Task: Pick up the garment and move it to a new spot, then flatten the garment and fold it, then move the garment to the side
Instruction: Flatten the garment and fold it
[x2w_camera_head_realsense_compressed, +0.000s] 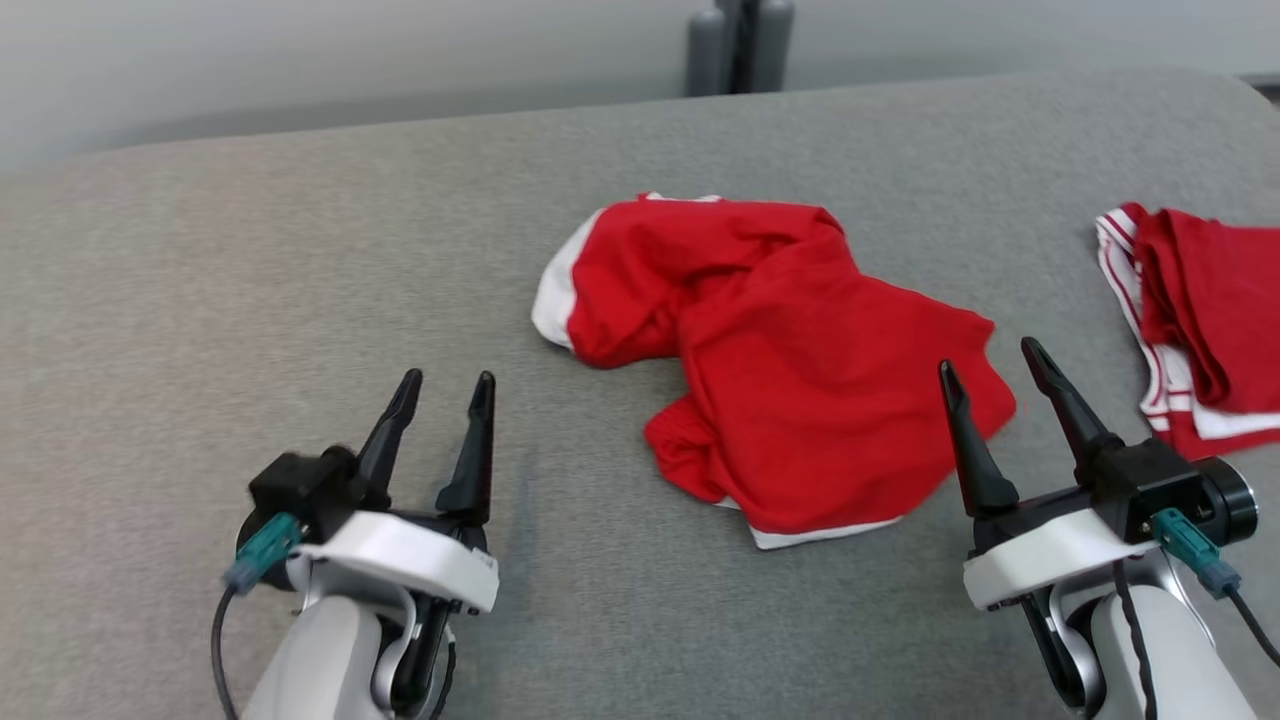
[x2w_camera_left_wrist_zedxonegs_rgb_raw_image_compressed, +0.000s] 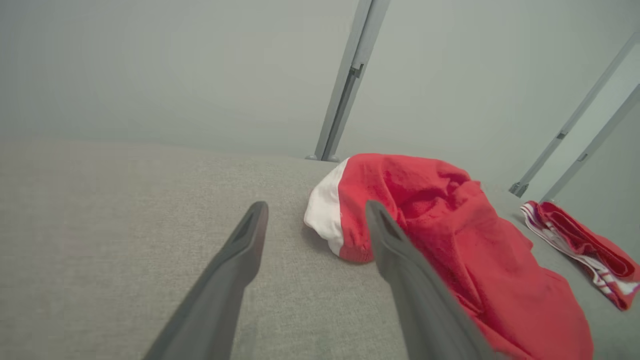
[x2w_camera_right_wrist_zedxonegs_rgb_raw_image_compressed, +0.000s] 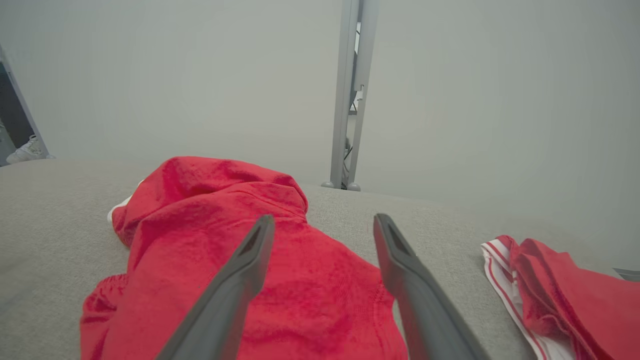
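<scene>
When looked over, found the garment (x2w_camera_head_realsense_compressed: 770, 370) crumpled in 1 red heap with white trim, near the middle of the grey cushion (x2w_camera_head_realsense_compressed: 250, 300). Saw the right gripper (x2w_camera_head_realsense_compressed: 995, 365) at its near right edge, fingers spread, holding nothing. Saw the left gripper (x2w_camera_head_realsense_compressed: 445, 390) spread and empty too, apart to the left. Noted a 2nd red cloth (x2w_camera_head_realsense_compressed: 1200, 330) at the far right. Judged flattening to be in hand; needed next a pinch on 2 hem corners and an outward pull.
</scene>
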